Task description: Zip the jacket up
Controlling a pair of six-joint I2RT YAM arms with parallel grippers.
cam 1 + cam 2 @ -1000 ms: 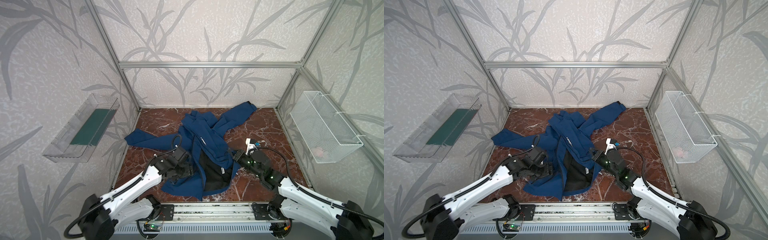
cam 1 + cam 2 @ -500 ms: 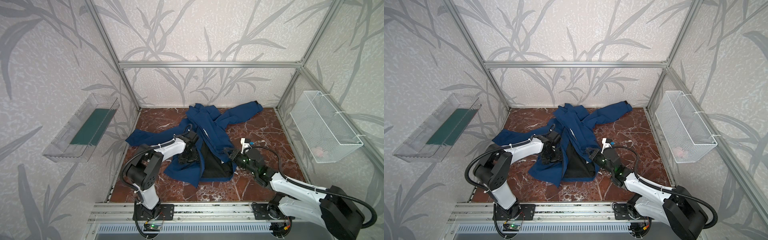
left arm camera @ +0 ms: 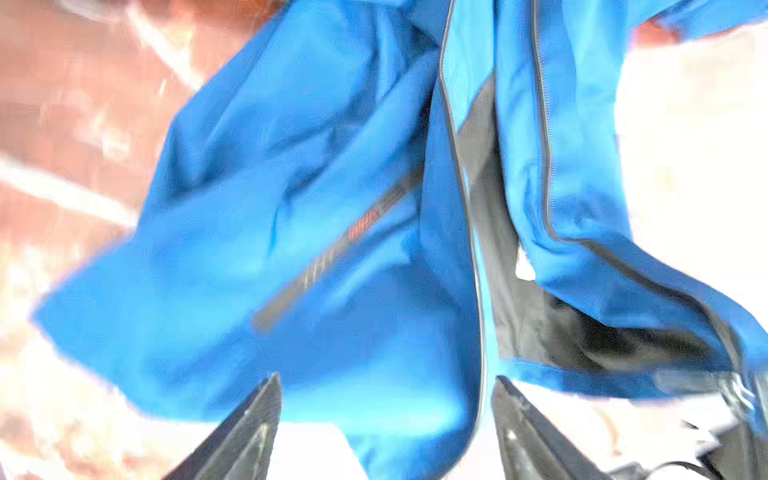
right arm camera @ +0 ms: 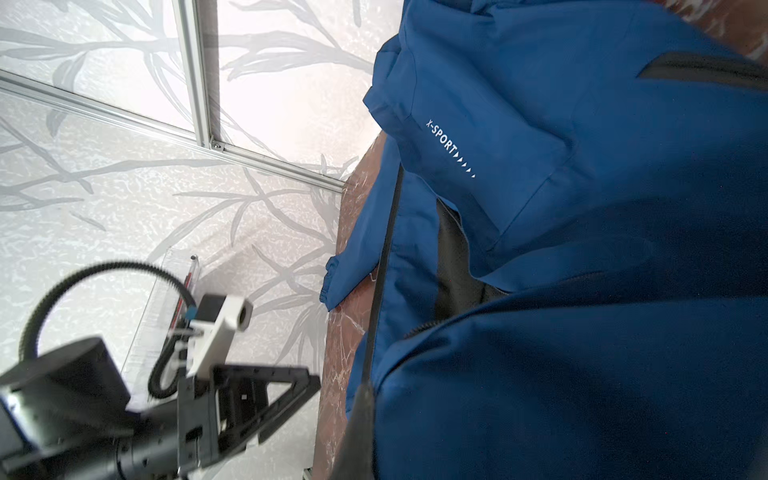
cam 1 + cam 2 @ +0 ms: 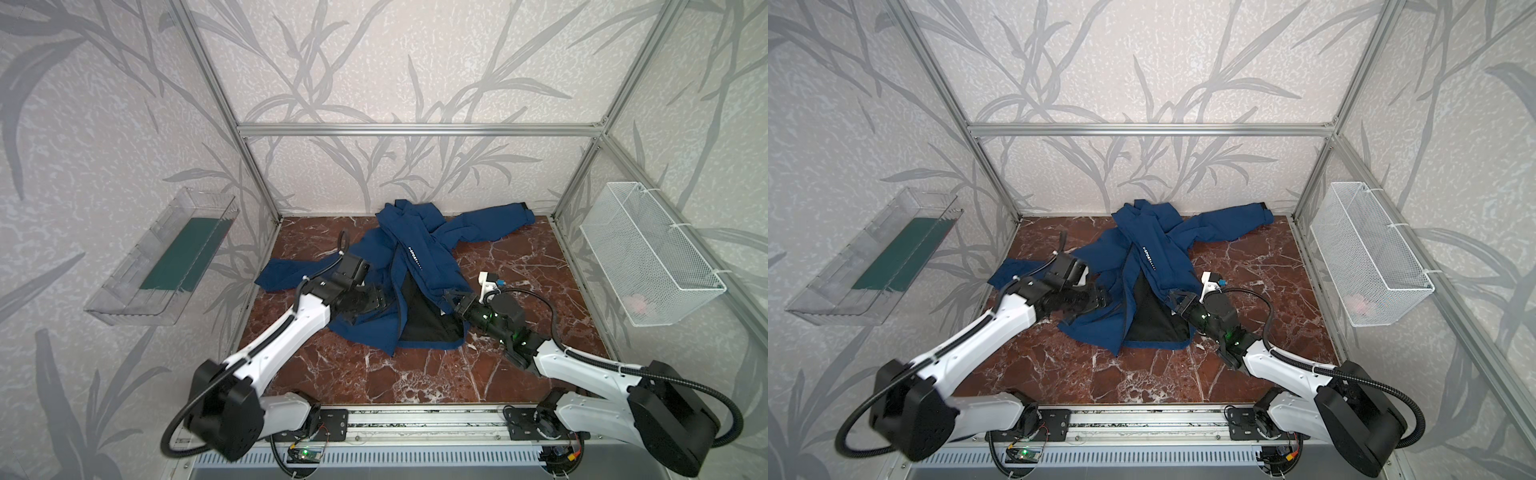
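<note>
The navy jacket lies crumpled on the marble floor, unzipped, with its black lining showing near the hem. One sleeve reaches toward the back right corner. My right gripper is shut on the jacket's right front edge; in the right wrist view blue fabric covers my right gripper except one finger. My left gripper hovers open over the left front panel. In the left wrist view the jacket and its zipper edge lie past my left gripper.
A clear plastic tray hangs on the left wall. On the right wall hangs a white wire basket. Aluminium frame posts stand at the back corners. Bare marble floor shows in front of the jacket.
The jacket has slid toward the back wall, drawn by the shut right gripper. The left gripper has moved away from the front edge and further over the left panel, staying open.
</note>
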